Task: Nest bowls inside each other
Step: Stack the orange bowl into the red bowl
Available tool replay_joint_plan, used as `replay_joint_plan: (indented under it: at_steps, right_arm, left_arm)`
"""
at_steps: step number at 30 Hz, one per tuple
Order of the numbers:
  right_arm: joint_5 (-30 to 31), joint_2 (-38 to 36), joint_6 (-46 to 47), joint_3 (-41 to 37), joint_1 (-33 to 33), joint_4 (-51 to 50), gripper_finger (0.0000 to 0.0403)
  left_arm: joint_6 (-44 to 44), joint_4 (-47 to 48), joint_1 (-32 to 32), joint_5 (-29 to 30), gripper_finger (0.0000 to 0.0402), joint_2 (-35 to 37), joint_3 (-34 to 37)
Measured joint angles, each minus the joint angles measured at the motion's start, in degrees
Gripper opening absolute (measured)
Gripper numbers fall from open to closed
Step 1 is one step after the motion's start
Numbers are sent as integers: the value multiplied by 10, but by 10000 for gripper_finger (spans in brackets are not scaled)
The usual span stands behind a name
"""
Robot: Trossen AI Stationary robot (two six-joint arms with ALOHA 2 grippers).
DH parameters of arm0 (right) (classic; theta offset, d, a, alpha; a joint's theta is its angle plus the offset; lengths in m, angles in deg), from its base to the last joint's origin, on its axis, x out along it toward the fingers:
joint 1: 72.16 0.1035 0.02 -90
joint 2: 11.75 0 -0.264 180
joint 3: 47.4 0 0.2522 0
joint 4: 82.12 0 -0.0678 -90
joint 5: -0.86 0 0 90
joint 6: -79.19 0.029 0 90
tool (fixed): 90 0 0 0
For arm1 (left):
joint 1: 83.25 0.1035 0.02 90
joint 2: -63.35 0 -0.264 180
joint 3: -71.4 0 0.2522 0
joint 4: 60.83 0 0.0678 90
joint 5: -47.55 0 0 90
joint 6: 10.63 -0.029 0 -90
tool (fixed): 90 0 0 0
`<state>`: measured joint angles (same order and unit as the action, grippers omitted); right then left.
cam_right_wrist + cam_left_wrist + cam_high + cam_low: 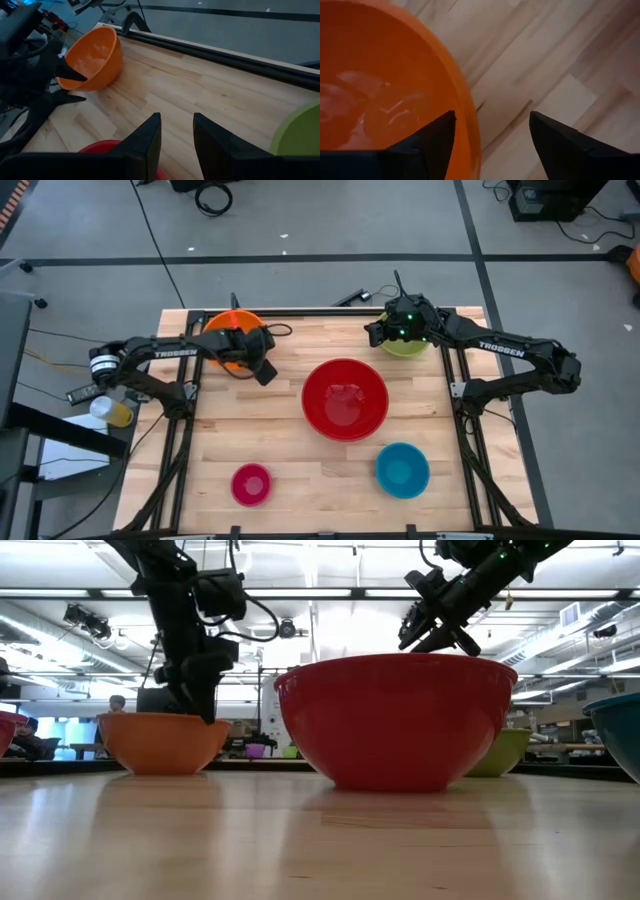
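Left wrist view showed the left gripper (492, 145) with fingers spread wide, straddling the rim of the round orange plastic bowl (385, 85): one finger inside, one outside over bare wood, not yet clamped on the wall. From above, that gripper (262, 365) sat at the orange bowl's (228, 330) side nearest the table's centre, the bowl lying near the far left corner of the wooden tabletop (290, 470).

Right gripper (378, 330) hung above the tabletop near the far right corner, just beside the round lime green plastic bowl (405, 347), fingers parted a little with nothing between them; in its own wrist view the gap (177, 135) showed only wood.

Large red plastic bowl (344, 398) stood at the middle of the tabletop. Blue plastic bowl (402, 470) rested near the front edge toward the right; smallest magenta pink bowl (251, 484) near the front edge toward the left. All five bowls stood apart, none nested.
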<state>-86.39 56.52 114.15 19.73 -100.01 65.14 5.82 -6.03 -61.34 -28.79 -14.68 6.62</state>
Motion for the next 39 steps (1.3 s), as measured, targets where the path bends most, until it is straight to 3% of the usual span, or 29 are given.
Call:
replay_joint_plan:
  at_steps: [8, 14, 24, 30, 39]
  right_arm:
    - [0, 0, 0, 0, 0, -1, 119]
    - [8, 10, 15, 0, 1, 40, 119]
    - [-19, 152, 114, 7, 51, 225, 119]
    - [-11, 268, 110, 96, 90, 218, 119]
    - [24, 416, 77, 279, 101, 141, 119]
  left_arm:
    - [19, -3, -2, -11, 207, -11, 0]
    - [43, 1, -12, -15, 200, 29, -1]
    - [35, 29, -11, -28, 199, 111, -36]
    - [0, 68, 28, 1, 199, 146, -42]
    - [47, 143, 73, -4, 199, 168, -42]
